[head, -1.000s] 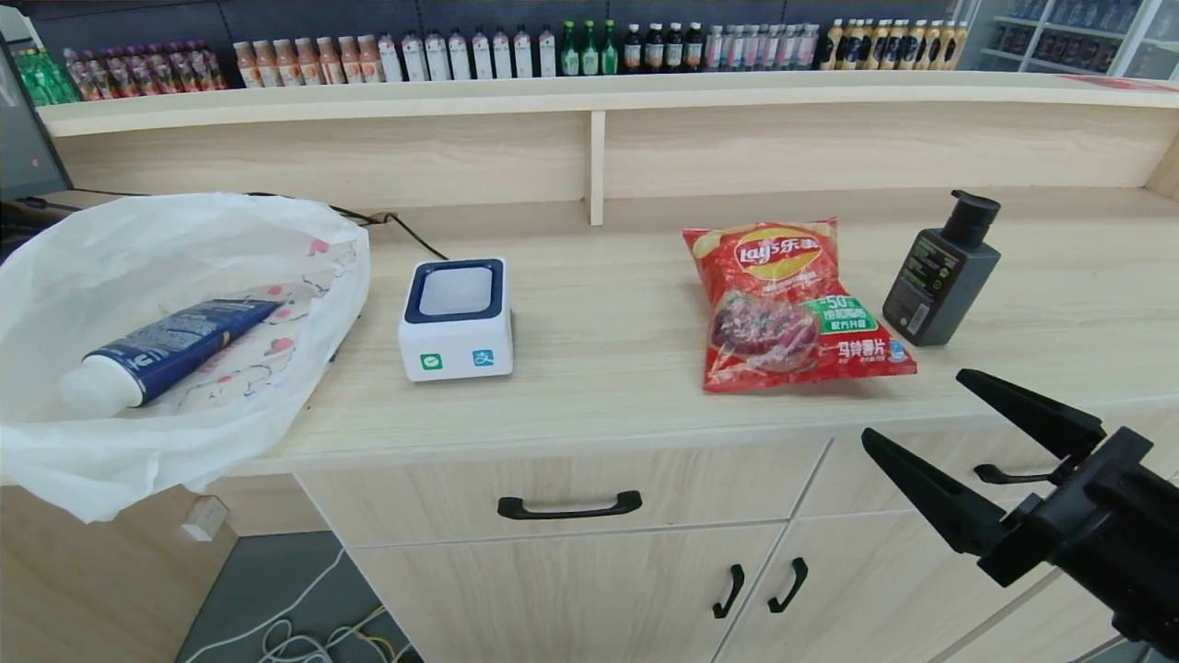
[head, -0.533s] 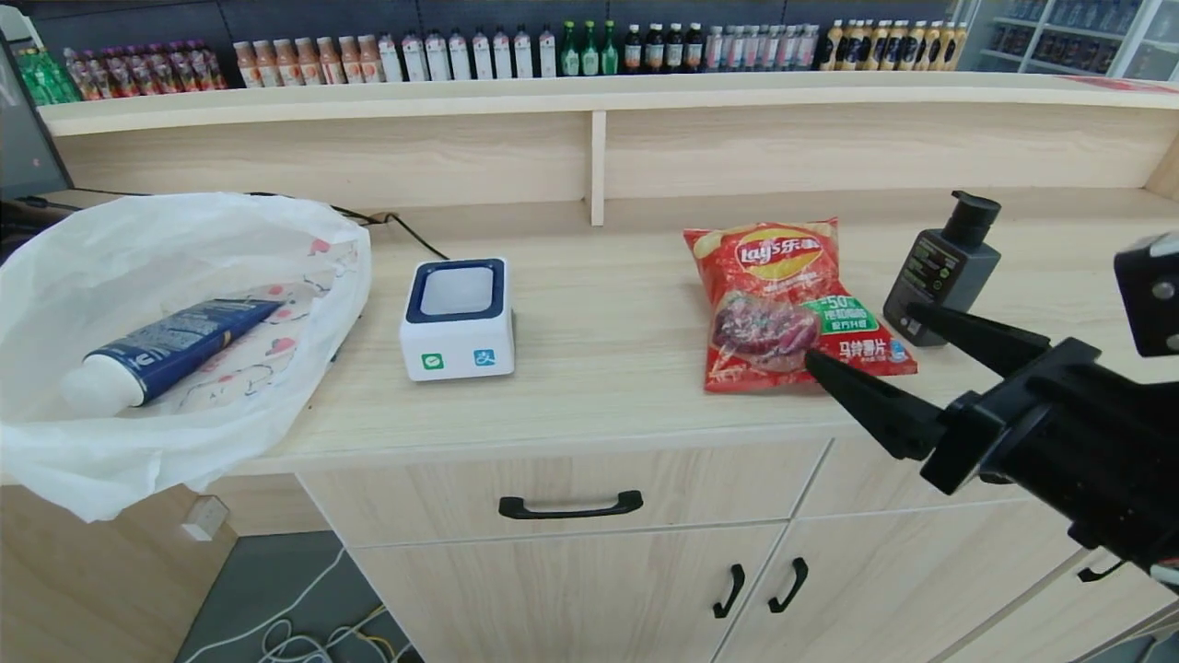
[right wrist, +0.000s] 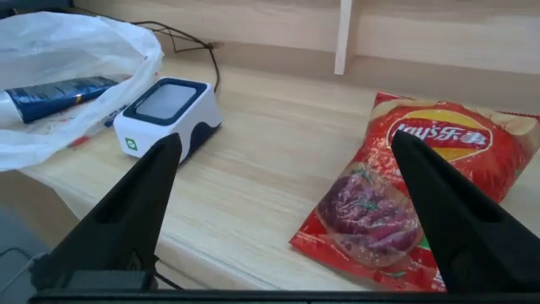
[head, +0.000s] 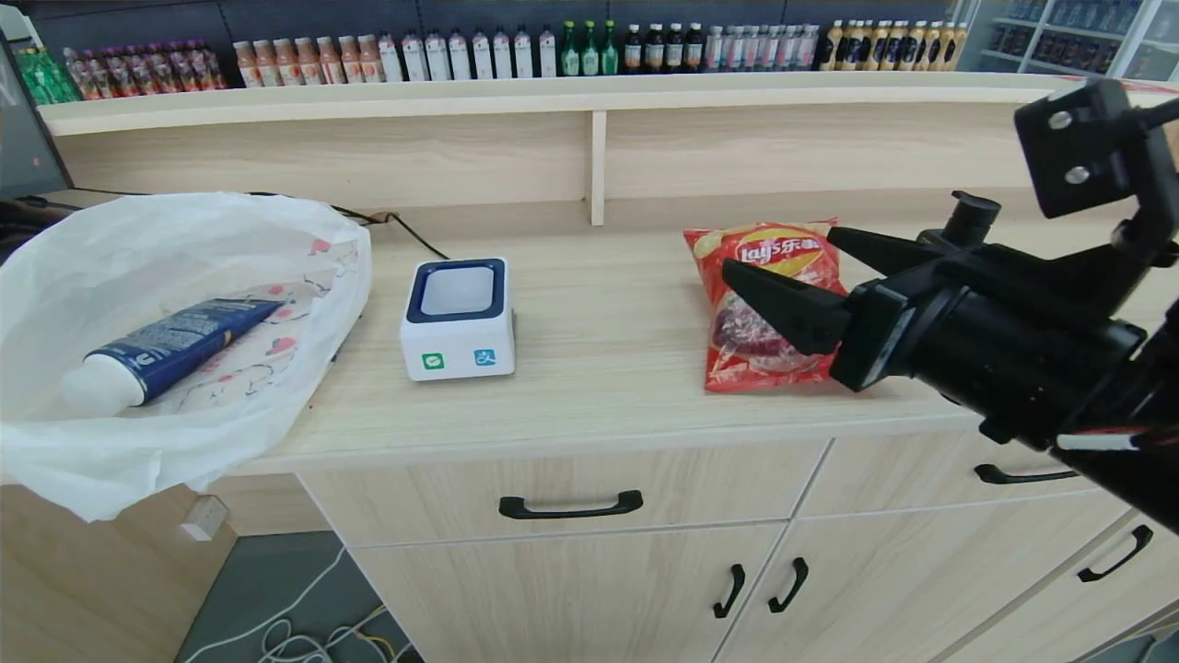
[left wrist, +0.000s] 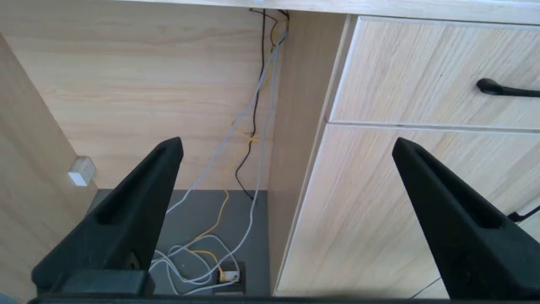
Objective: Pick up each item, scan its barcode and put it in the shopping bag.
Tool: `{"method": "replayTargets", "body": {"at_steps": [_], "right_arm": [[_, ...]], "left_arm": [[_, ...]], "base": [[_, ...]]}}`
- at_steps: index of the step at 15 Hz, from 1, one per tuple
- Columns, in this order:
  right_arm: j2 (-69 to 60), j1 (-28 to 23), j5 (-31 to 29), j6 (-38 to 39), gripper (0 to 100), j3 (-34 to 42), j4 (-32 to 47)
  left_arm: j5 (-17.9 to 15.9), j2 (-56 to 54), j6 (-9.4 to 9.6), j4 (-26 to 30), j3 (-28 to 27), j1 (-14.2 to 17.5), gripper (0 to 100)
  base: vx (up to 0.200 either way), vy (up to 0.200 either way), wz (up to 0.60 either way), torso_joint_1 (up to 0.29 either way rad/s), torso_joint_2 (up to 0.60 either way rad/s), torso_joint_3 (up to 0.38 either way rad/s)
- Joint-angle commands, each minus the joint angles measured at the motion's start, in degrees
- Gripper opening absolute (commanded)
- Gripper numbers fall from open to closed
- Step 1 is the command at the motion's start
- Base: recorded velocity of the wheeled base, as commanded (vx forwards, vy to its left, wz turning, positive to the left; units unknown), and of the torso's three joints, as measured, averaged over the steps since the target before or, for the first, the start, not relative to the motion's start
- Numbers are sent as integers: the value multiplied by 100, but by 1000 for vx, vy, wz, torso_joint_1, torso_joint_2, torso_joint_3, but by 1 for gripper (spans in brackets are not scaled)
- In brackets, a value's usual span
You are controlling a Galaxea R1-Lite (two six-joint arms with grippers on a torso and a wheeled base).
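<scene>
Red foil chip bag lies flat on the pale wooden counter, and the black right gripper hovers just above it, jaws spread wide, looks like it's lined up to grab it for scanning.

We see a logo on the chip bag, 2 icons on the scanner at its 6 o'clock, and illegible lettering on the tube.

Goods on a wooden table
Left to right: white shopping bag, white scanner, red chip bag lying flat, dark pump bottle standing.
</scene>
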Motion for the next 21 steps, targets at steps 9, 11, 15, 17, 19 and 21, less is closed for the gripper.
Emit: {"method": "replayTargets", "body": {"at_steps": [9,11,15,17,19,21], "right_arm": [[723,-762,647,348,100,-2420,3214],[767,-754,612,603,100,-2746,3838],[846,-929,322,691,100,-3273,5086],[1224,-947,40,1069,100,-3827,5324],[1514,-964,-135,1104,100,-4161,5667],[1707,-1096,-399,1113,100,-4345,5772]], "left_arm": [[1,-2,0,-1,0,0,100],[1,-2,0,-1,0,0,100],[1,-2,0,-1,0,0,100],[1,-2,0,-1,0,0,100],[1,-2,0,-1,0,0,100],[1,-2,0,-1,0,0,100]], "base": [[0,0,0,0,0,0],[0,0,0,0,0,0],[0,0,0,0,0,0],[0,0,0,0,0,0],[0,0,0,0,0,0],[0,0,0,0,0,0]]}}
